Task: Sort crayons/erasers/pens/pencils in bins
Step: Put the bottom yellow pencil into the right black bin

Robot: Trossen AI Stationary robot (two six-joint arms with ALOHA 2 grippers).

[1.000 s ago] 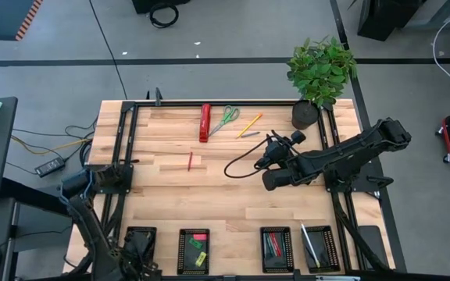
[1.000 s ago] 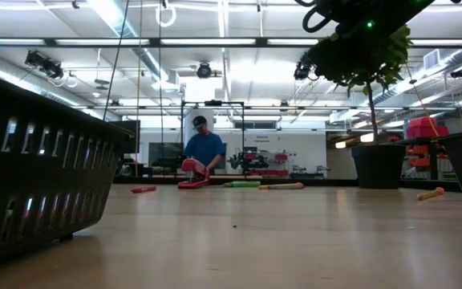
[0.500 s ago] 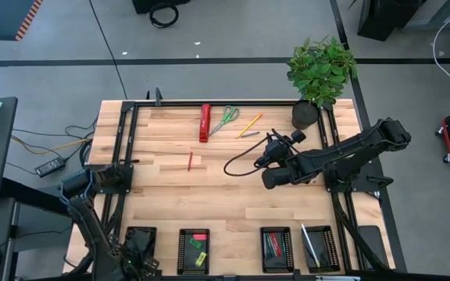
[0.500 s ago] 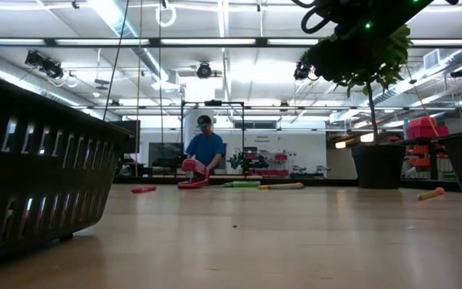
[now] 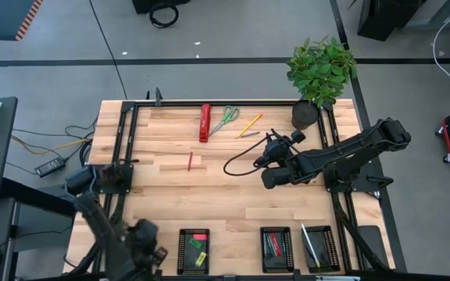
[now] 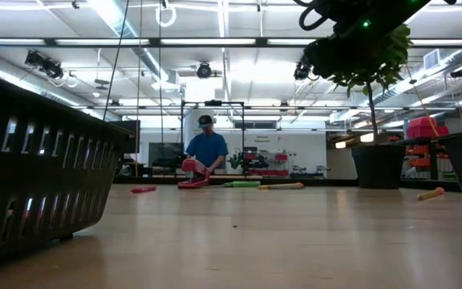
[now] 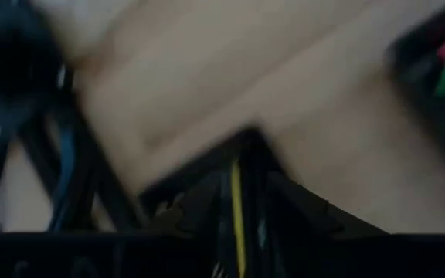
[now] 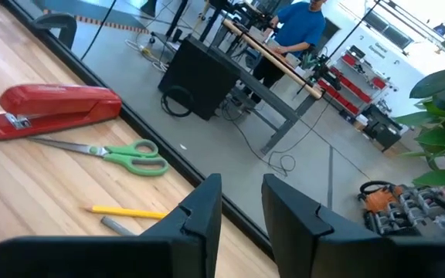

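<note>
The left gripper [image 5: 143, 238] hangs over the near left corner of the wooden worktop [image 5: 225, 199], directly above the leftmost of the four black ribbed bins [image 5: 140, 248]; its wrist view is blurred, a yellow pencil [image 7: 236, 208] lies in the bin below it, and whether its fingers are parted I cannot tell. Just to that gripper's right sits the second black bin [image 5: 194, 250], holding the pink, green and yellow erasers [image 5: 199, 243].

The right gripper [image 5: 268, 178] hovers above the middle of the worktop, its two dark fingers [image 8: 204, 208] apart with a narrow gap and nothing between them. Ahead of it, toward the far edge, lie a red bar-shaped stapler [image 8: 52, 108], green-handled scissors [image 8: 122, 154], a yellow pencil [image 8: 130, 211] and a short grey stick [image 8: 122, 226]. A thin red crayon [image 5: 190, 161] lies alone to its left. On its near side stand a bin of red and dark crayons [image 5: 276, 248] and a bin of pens [image 5: 319, 248]. A potted green plant [image 5: 319, 74] stands beyond it at the far right corner.
</note>
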